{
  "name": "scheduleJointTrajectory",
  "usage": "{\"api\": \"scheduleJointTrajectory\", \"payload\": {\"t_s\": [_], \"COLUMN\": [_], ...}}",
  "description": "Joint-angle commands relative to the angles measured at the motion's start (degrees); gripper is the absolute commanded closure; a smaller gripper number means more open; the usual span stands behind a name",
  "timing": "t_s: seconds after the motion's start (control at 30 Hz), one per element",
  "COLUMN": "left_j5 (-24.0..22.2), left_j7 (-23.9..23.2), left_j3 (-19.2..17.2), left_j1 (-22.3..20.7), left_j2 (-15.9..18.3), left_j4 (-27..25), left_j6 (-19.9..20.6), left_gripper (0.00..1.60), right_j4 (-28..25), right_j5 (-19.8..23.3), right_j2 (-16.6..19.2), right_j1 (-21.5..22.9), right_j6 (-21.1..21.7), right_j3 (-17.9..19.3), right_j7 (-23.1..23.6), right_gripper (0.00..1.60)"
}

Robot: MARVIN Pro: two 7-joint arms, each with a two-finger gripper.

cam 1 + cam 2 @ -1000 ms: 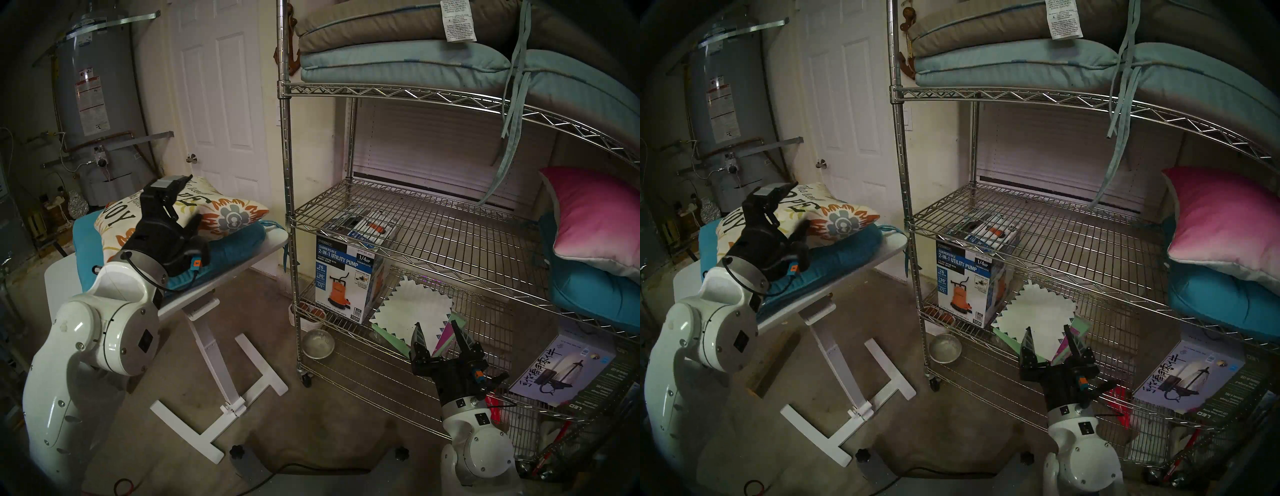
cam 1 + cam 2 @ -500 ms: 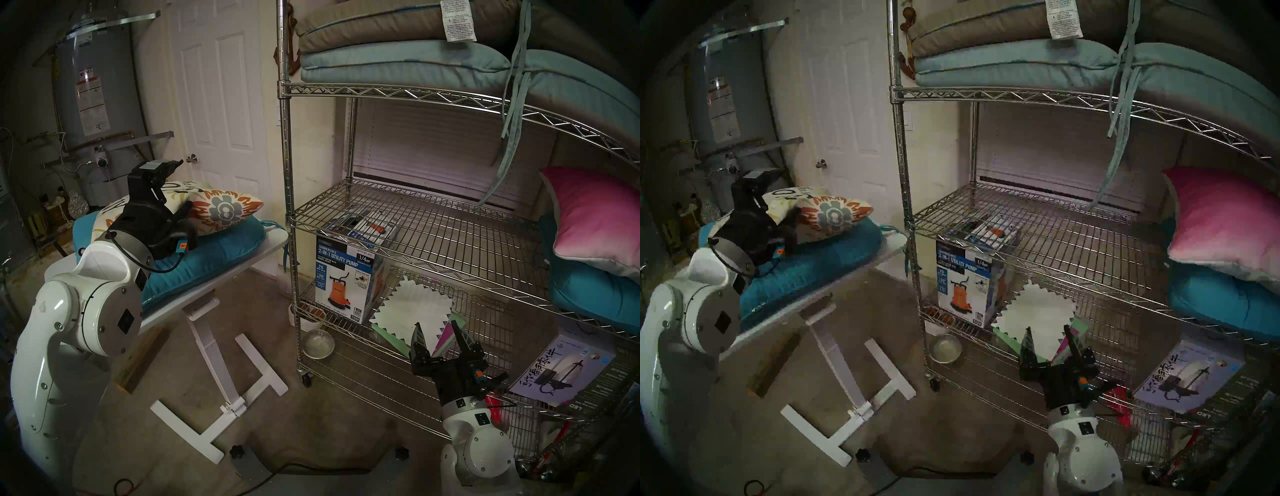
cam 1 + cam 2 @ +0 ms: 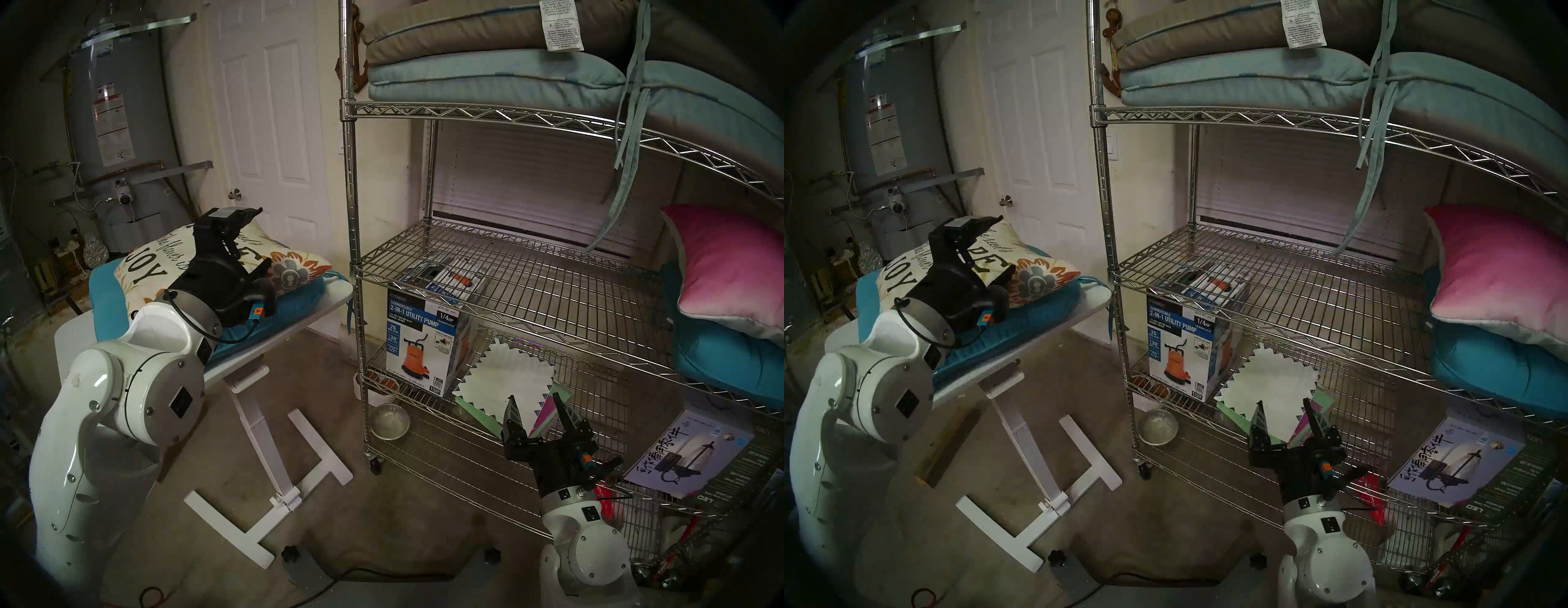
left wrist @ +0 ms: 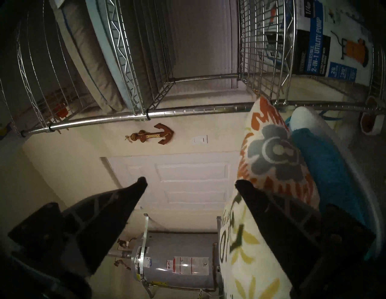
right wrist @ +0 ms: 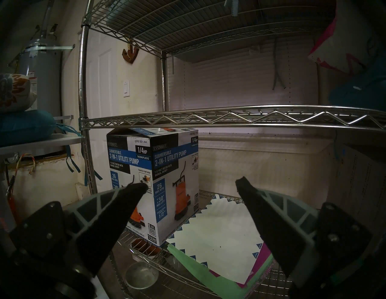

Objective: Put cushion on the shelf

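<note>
Left gripper: spread wide and holding nothing; in the left wrist view one finger lies against the printed face of the cushion while the other stands in free air, so no pinch is made.
Change: half a second ago this gripper sat further back from the shelf with the cushion bunched up around its fingers; now it has slid along toward the shelf-side end and the cushion has dropped flat again.
Meaning for the task: judged from this, the earlier grip attempt did not take, and the pick-up step has yet to succeed; the gripper seems to be seeking a fresh purchase.
Cushion: lies flat on the teal seat cushion atop the white table, just beside the shelf's front-left pole, not lifted.
Left arm pose: elbow low and bent, forearm rising toward the cushion, wrist rolled so its fingers stack one above the other over the cushion's top face.
Shelf: the middle tier nearest the cushion is bare at that end; a pink pillow sits at its far end.
Right gripper: fingers apart and empty, unmoved in front of the shelf's low tier, pointing at the pump box.
</note>
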Motion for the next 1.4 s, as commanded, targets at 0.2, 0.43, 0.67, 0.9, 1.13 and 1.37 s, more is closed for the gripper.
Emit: {"api": "scheduleJointTrajectory", "payload": {"t_s": [0.2,0.43,0.67,0.9,1.13,1.37], "left_j5": [0.44,1.73,2.26,2.45,2.25,1.95], "left_j7": [2.47,1.87,0.77,-0.48,-2.36,-4.5], "left_j3": [2.43,2.07,1.03,-0.5,-3.08,-5.47], "left_j1": [-6.12,-7.46,-8.45,-9.45,-11.19,-12.98], "left_j2": [-0.49,0.15,1.11,1.97,2.91,3.93], "left_j4": [-1.08,-1.08,-1.08,-1.08,-1.08,-1.08], "left_j6": [-0.98,-1.09,-1.59,-2.06,-2.76,-3.58], "left_gripper": [0.0,0.0,0.0,0.0,0.0,0.0], "right_j4": [-1.04,-1.04,-1.05,-1.04,-1.01,-1.0], "right_j5": [-0.04,-0.04,-0.04,-0.04,-0.04,-0.03], "right_j2": [0.12,0.12,0.12,0.12,0.12,0.12], "right_j1": [0.1,0.1,0.1,0.1,0.12,0.13], "right_j6": [-0.17,-0.16,-0.16,-0.17,-0.18,-0.19], "right_j3": [0.04,0.04,0.04,0.04,0.04,0.04], "right_j7": [0.07,0.07,0.07,0.07,0.07,0.07], "right_gripper": [0.0,0.0,0.0,0.0,0.0,0.0]}}
